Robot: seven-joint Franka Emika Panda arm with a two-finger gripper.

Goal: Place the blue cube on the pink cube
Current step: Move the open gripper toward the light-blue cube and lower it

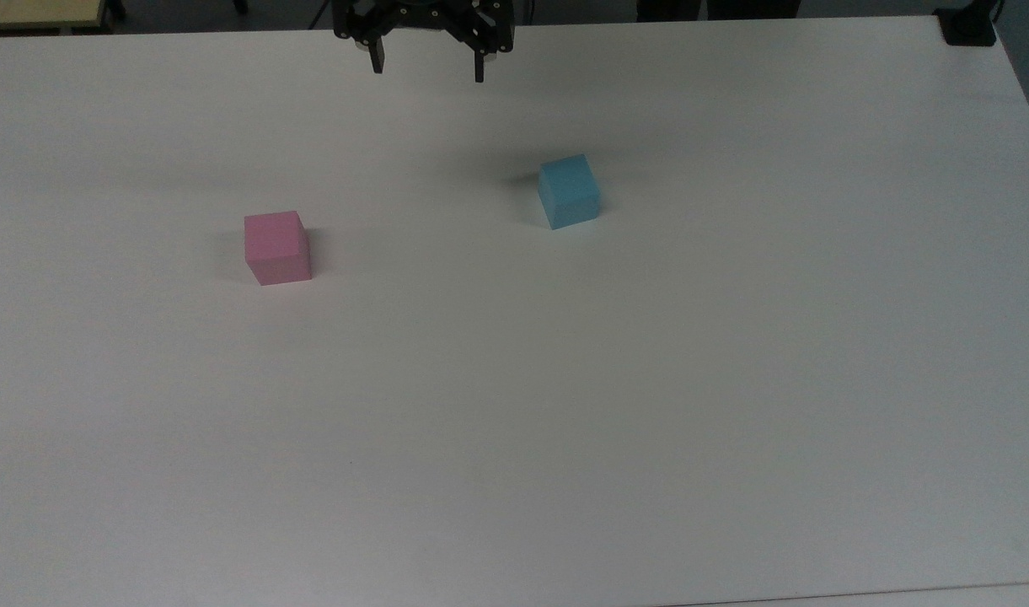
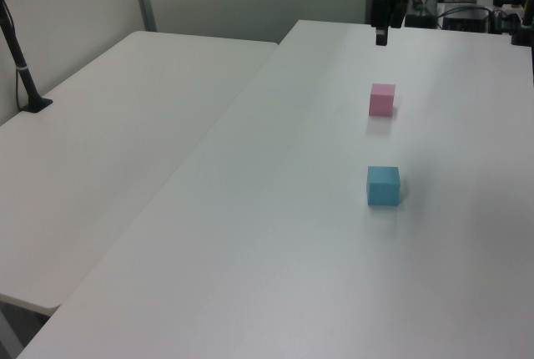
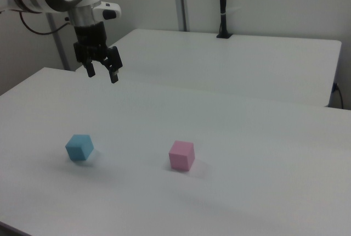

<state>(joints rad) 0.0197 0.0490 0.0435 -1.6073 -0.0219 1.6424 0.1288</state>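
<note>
Now my gripper [image 1: 428, 69] hangs wide open, empty, above the table [image 1: 514, 405]; blue cube [image 1: 569, 190] and pink cube [image 1: 276, 246] sit below, well apart.

A plain white table [image 1: 514, 421] carries two small cubes, well apart. In the top view, a pink cube [image 1: 277, 247] sits left of centre and a blue cube [image 1: 569, 190] sits to its right, slightly farther back and turned at an angle.
</note>
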